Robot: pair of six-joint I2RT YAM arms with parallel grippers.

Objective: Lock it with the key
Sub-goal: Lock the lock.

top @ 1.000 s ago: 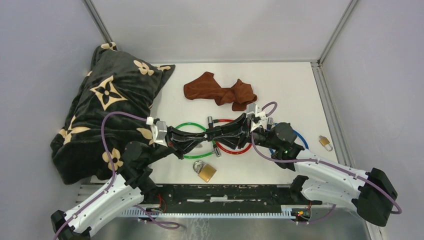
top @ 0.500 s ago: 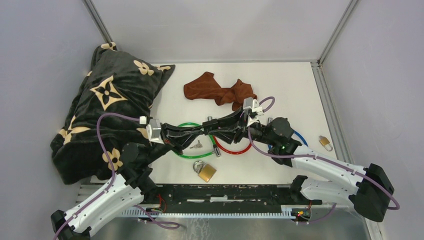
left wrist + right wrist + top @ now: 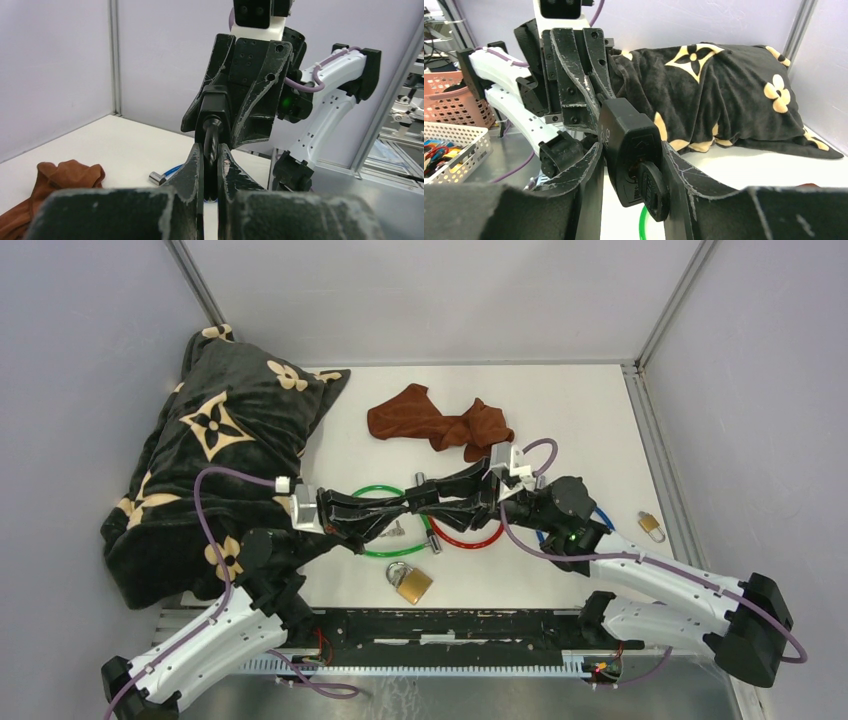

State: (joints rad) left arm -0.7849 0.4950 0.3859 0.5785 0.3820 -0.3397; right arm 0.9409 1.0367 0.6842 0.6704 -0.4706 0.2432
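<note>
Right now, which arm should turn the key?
Probably the left. The left tool is shut on the thin dark piece entering the black lock, seemingly the key; the right tool clasps the lock's body, so it should just hold steady.

The left arm (image 3: 215,630) and the right arm (image 3: 660,575) each rise from their bases and stretch high over the table and nearly level toward one another, so that the two lie almost in one line and meet tip to tip ahead of and between the bases. The left tool (image 3: 400,510) points to the robot's right with its fingers (image 3: 192,170) pressed almost together. The right tool (image 3: 435,502) faces it head-on, its fingers (image 3: 684,175) set part-way apart in a clamping hold.
</note>
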